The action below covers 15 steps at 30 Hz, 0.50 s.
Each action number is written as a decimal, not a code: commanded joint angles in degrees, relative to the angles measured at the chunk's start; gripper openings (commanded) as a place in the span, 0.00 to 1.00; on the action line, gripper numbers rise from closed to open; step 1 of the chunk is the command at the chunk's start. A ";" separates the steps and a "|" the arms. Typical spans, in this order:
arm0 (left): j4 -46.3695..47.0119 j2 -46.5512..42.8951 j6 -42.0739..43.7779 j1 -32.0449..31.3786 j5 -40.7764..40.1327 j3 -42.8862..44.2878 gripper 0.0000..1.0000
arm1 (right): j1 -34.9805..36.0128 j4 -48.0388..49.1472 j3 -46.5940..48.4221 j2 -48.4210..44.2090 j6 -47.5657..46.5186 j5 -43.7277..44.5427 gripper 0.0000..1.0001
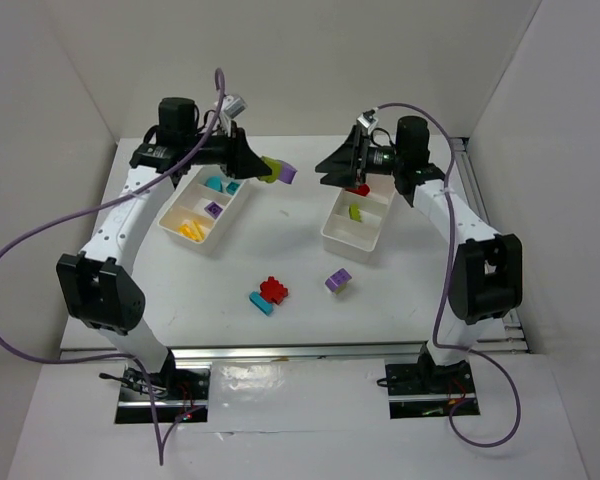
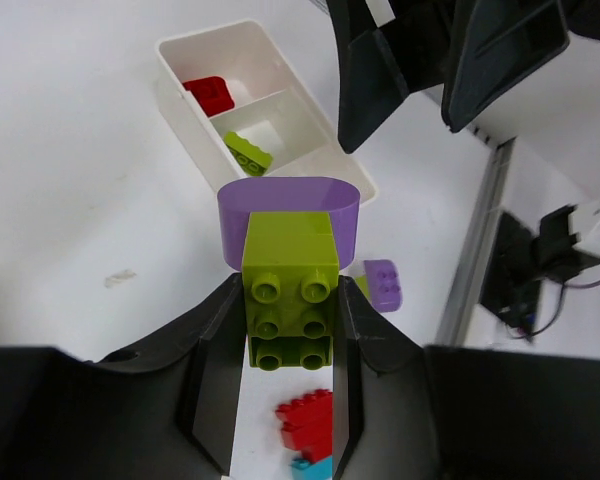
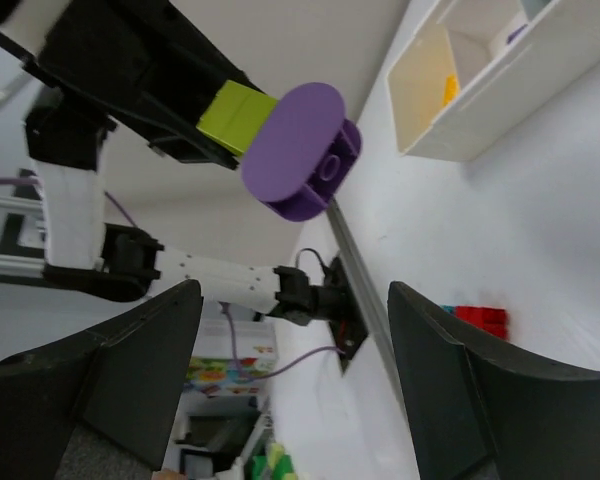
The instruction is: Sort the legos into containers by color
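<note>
- Legos nearest us lie loose on the worktop (image 1: 300, 250): a red-and-cyan cluster (image 1: 269, 296) and, to its right, a purple-and-lime cluster (image 1: 338, 281), both apart from the trays.
- Beyond them, the left tray (image 1: 230, 225) holds yellow, purple and cyan pieces. The right tray (image 1: 348, 244) holds a lime piece and a red one.
- Farther back, raised in the air between the trays, the left gripper (image 2: 290, 320) is clamped on a lime brick (image 2: 290, 285) whose outer end is joined to a purple rounded brick (image 2: 288, 205).
- Facing it, the right gripper (image 3: 295, 300) has its jaws wide apart, near the purple brick but not touching it.
- We judge the step to be splitting this pair. We would centre the purple brick between the open jaws, close on it alone, then pull straight away from the lime brick while the left grip holds firm.
- How the two bricks lock together is hidden from us. From above, the right gripper covers part of the right tray's far compartment, and the pieces in the trays are too small to make out their shapes.
</note>
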 commanded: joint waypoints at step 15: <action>21.65 -12.97 12.61 -0.20 4.06 -14.53 0.00 | 3.08 53.72 -6.30 7.18 43.03 -8.50 0.89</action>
